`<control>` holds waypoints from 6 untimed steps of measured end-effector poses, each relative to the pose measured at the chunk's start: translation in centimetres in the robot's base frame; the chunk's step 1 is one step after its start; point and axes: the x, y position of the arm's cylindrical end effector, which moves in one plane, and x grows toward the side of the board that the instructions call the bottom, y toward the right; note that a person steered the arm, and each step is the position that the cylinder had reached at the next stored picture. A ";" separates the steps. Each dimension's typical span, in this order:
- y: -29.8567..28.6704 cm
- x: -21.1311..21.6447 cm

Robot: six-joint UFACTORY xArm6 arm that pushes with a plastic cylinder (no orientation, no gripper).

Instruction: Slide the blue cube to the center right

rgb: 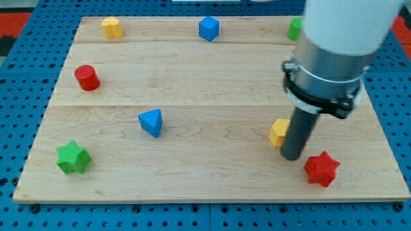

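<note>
In the camera view, the blue cube (209,28) is seen at the board's twelve o'clock edge. My tip (291,156), a bare rod with nothing held, is set touching a yellow block (278,131), a red star (321,169) at its four o'clock.

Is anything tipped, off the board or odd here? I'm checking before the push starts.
Nothing stands out. All blocks sit flat on the board. My tip rests beside the yellow block, far from the blue cube at the view's top; the green block is partly hidden by the arm.
</note>
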 end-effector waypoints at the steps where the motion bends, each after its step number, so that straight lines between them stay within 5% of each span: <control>1: 1.7 0.0; 4: -12.2 -8.0; 6: -7.1 -3.9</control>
